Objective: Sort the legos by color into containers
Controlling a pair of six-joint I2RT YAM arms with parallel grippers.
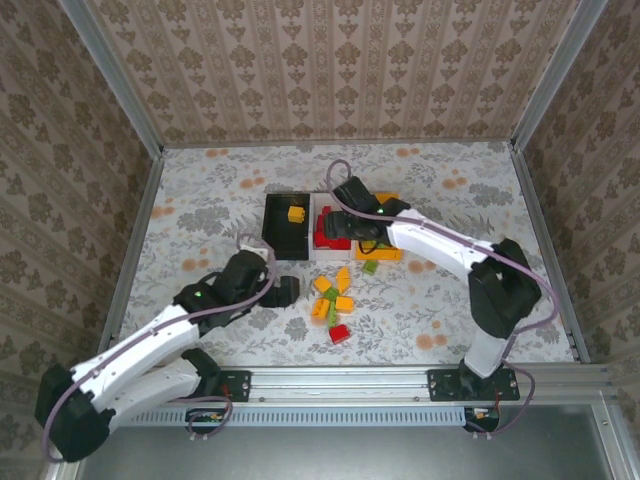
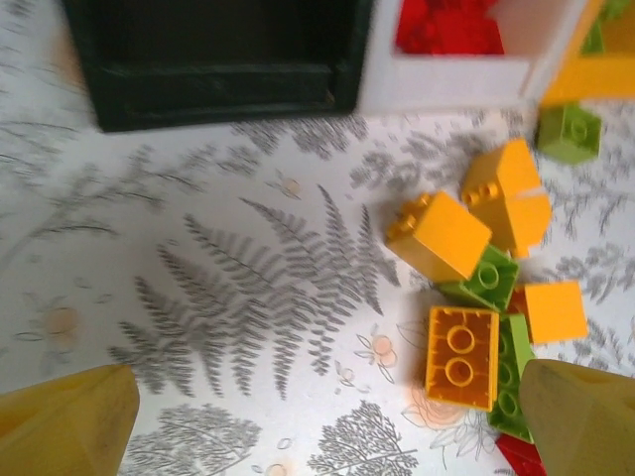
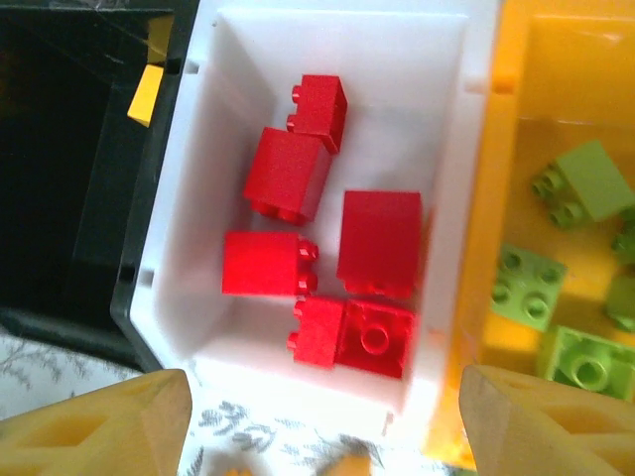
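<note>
Light, rigid and probably slick, the yellow-orange brick (image 2: 461, 357) wants pinching across its flat sides, while left gripper (image 2: 327, 397) and right gripper (image 3: 324, 397) both gape empty.

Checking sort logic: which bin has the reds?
The white bin, the middle one: red bricks only. The black bin left of it holds a yellow brick; the orange bin on the right, green bricks.
</note>
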